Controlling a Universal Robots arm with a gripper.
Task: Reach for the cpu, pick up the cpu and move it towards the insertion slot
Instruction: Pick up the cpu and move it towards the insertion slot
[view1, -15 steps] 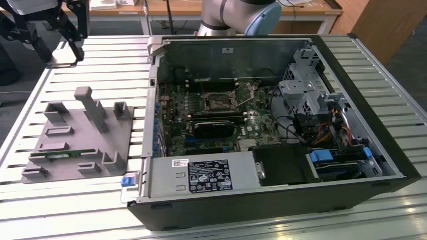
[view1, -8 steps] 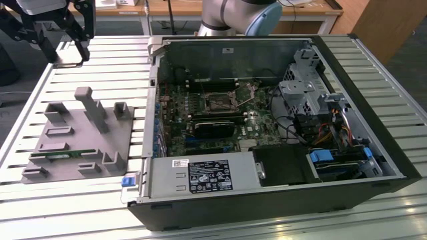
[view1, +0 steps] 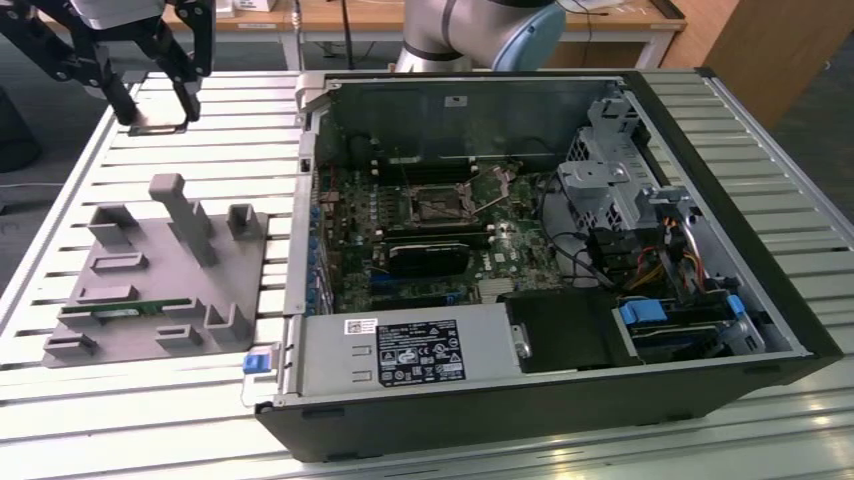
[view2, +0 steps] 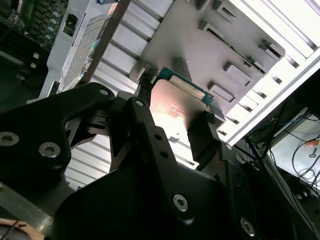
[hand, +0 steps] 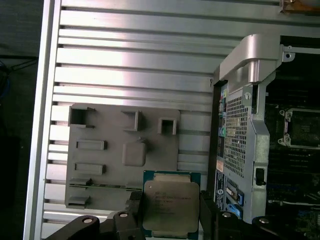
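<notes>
Gripping the cpu (hand: 171, 208) by two opposite edges, the gripper (hand: 170, 215) is seen in both wrist views with its black fingers (view2: 146, 92) pressed against the chip's sides. In the first wrist view the chip's silver top and thin green rim are held above the slatted metal table (hand: 125, 60), over the edge of the grey holder tray (hand: 107, 165). In the second wrist view the chip (view2: 177, 107) is seen from above, lit bright between the finger pads.

In the exterior view the gripper (view1: 158, 122) is raised at about 10 o'clock in the frame, well above the table, with the chip (view1: 158, 126) a small pale plate at its tips. The grey tray (view1: 154, 275) lies below it at about 8 o'clock. The open computer case (view1: 534, 250) lies at centre, and the insertion slot (view1: 437, 204), a dark square in a silver frame, is found on the board inside it, well apart from the gripper.
</notes>
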